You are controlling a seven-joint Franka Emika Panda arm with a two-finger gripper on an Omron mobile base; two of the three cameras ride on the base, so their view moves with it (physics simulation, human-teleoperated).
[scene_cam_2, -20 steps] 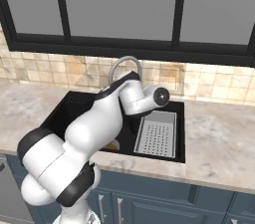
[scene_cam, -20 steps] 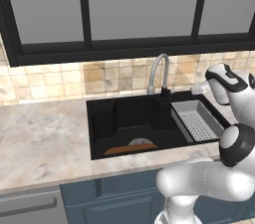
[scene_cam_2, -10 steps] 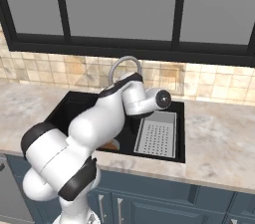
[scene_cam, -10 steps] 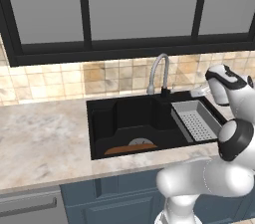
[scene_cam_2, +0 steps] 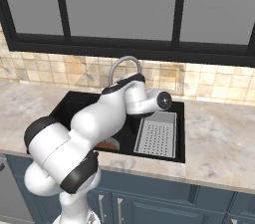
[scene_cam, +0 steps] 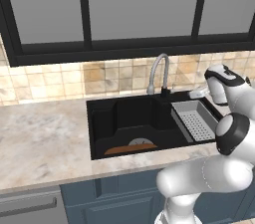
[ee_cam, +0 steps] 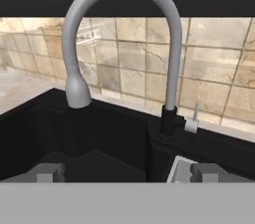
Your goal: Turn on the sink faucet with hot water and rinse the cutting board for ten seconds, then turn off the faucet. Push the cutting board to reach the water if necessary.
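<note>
**Lever easy to miss or turn cold**

Cutting board [scene_cam: 124, 149] lies lower left in the sink [scene_cam: 149, 118], left of the dry faucet [ee_cam: 122, 39]. Gripper [ee_cam: 127, 174], bottom centre, gapes wide and empty; it could overshoot the small lever [ee_cam: 192, 121], lower right

Marble counter [scene_cam: 45, 143] around black sink [scene_cam: 124, 118]

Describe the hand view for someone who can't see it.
A tall grey metal gooseneck faucet arches over a black recessed sink, with no water running. Its small side lever sticks out by the dark base, against beige wall tiles.
</note>
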